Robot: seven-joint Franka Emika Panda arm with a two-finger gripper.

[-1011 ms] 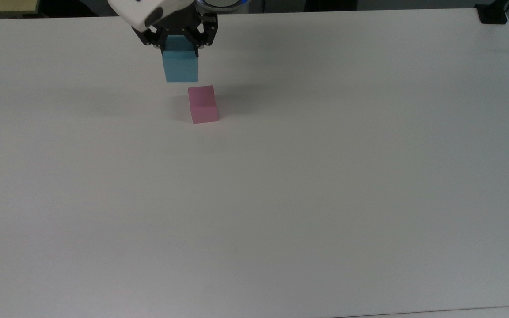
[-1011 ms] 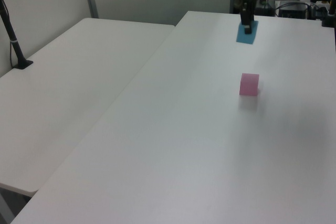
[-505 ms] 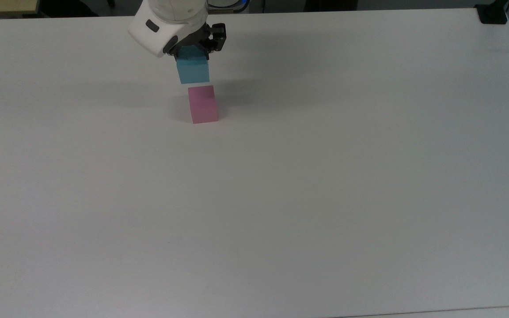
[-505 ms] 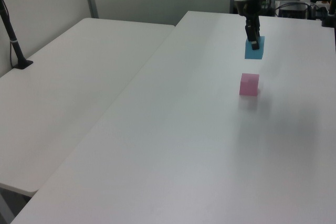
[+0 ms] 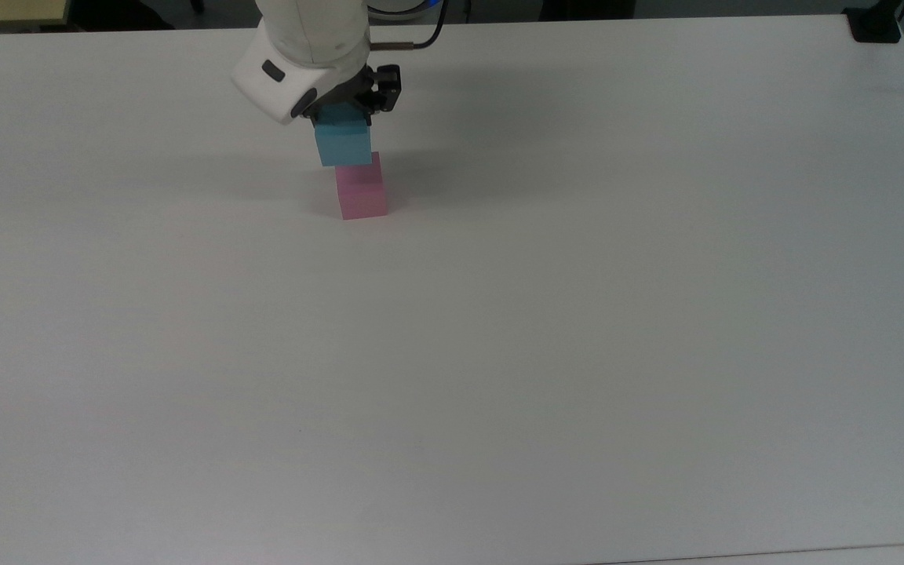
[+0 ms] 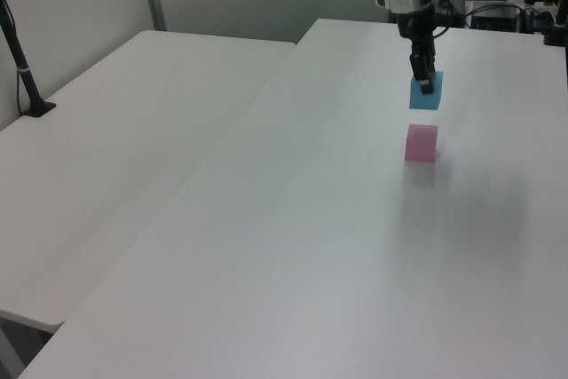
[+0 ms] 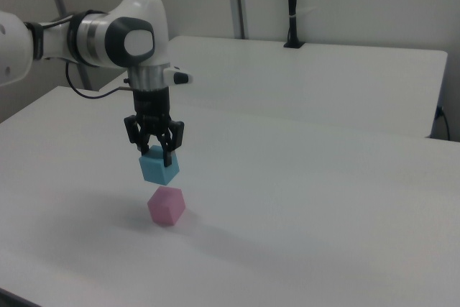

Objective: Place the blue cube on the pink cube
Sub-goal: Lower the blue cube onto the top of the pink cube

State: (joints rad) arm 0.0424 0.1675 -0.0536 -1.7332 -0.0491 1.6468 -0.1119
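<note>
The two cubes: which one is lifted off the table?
The blue cube, held in the claw above the pink cube, which rests on the table.

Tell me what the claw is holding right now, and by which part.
The claw holds the blue cube by its upper part, fingers on opposite sides, above the pink cube.

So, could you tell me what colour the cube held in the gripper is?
Light blue; the blue cube shows best in the right view.
</note>
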